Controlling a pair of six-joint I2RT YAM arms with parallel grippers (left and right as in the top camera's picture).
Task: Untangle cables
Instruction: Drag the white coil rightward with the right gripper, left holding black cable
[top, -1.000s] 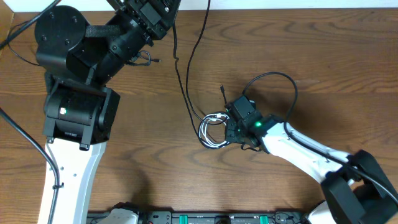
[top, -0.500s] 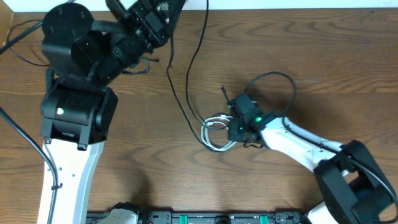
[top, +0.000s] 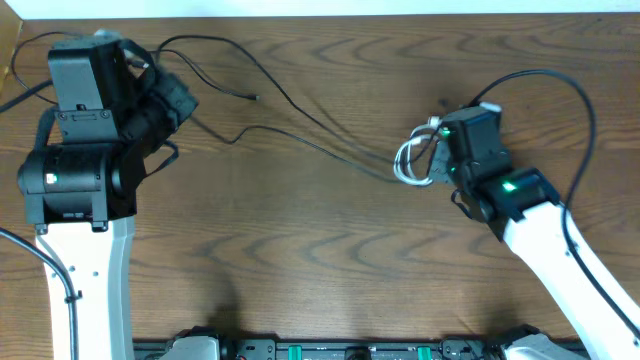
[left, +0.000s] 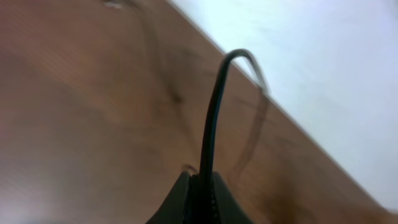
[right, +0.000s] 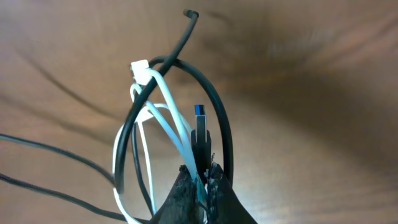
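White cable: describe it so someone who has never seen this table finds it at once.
On the wooden table, look to the right half, where the right gripper pinches a small tangle of cords. The white cable is the short coiled loop in that tangle. It alone is white; the black cables run long leftward across the table.

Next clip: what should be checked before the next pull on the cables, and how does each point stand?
1. Grip of the left gripper on the black cable: ok, shut on it.
2. Grip of the right gripper on the white cable: ok, shut.
3. White cable free of the black loop: not ok, interlaced.
4. Whether the blue plug sits outside the grip: cannot tell.
5. Slack in the long black runs over the table: cannot tell.
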